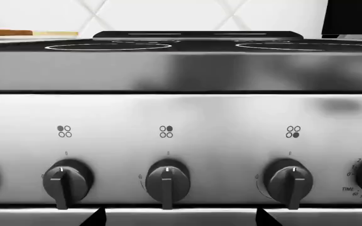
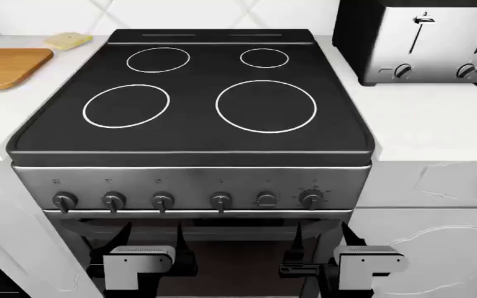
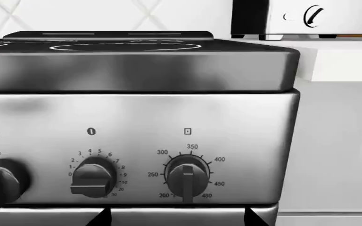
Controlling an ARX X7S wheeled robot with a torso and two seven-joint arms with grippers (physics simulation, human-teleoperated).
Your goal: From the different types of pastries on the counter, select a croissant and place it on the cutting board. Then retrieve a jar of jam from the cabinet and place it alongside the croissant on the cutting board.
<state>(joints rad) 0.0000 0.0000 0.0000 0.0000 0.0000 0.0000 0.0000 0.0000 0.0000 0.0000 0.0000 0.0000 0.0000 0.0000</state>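
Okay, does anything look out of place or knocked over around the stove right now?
Nothing stands out. The stove top is bare, its knobs sit in a row, the toaster stands upright, and the cutting board and bread slice lie flat on the counter.

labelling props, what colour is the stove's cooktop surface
Black with thin white burner rings; the cooktop shows best in the head view.

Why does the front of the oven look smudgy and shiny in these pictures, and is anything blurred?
Left wrist view: the steel panel carries soft dark, blurred reflections. The knobs stay crisp. Right wrist view: similar cloudy sheen on the steel rim, dial numbers readable. Head view: even light, sharp white rings on the black cooktop, and no strong glare.
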